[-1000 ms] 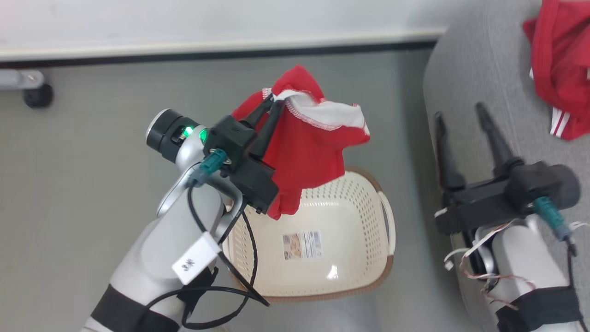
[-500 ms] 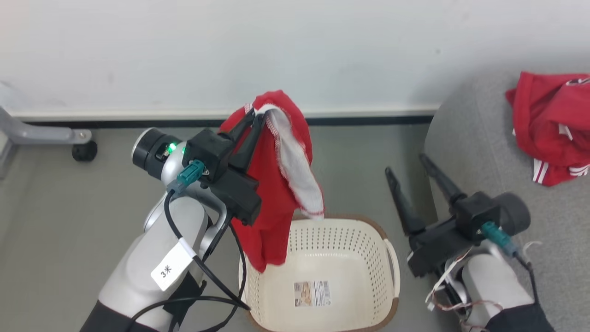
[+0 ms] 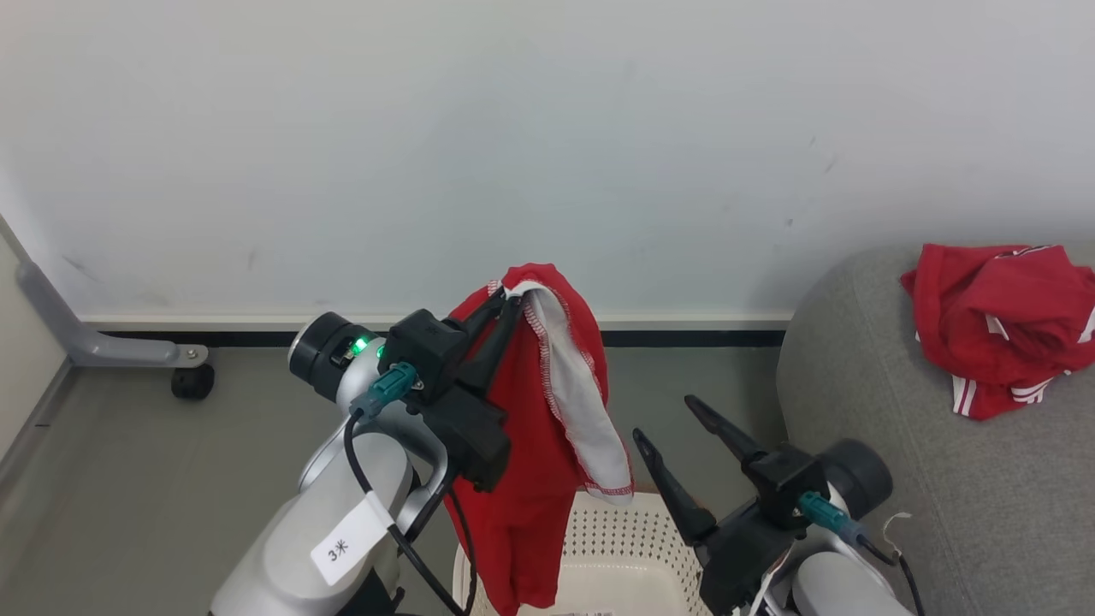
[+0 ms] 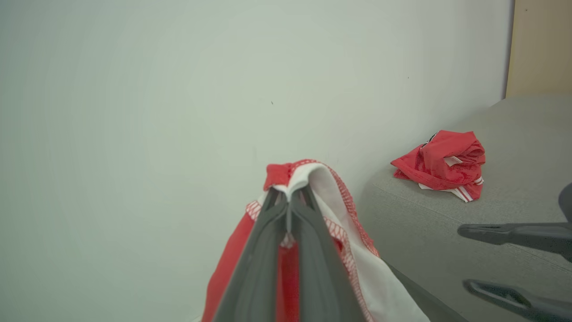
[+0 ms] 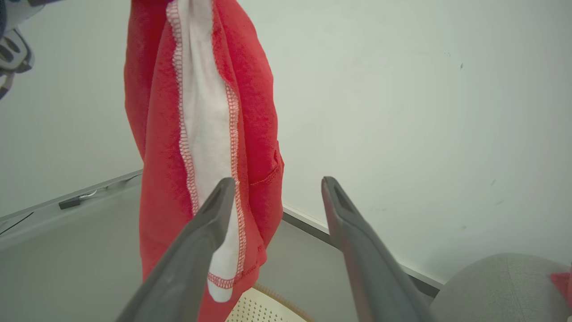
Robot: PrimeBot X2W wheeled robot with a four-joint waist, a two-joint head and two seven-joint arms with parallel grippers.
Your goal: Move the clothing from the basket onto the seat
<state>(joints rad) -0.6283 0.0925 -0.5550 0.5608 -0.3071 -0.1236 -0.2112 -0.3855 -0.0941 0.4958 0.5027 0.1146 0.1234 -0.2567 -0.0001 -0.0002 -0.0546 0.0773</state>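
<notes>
Pale wall [image 3: 547, 128] behind, grey floor [image 3: 154, 479] below; at the near centre we note the cream perforated basket [image 3: 616, 547] and to the right the grey seat [image 3: 873, 445]. The left fingers [image 4: 261, 259] are clenched on a red garment [image 3: 522, 496] by its white stitched band, and it hangs free above the basket's left side, well left of the seat. The right fingers [image 5: 366, 264] stand spread and hold nothing, between the hanging cloth and the seat, where we see a second red garment [image 3: 1001, 334] with white stripes lying crumpled toward the far right.
</notes>
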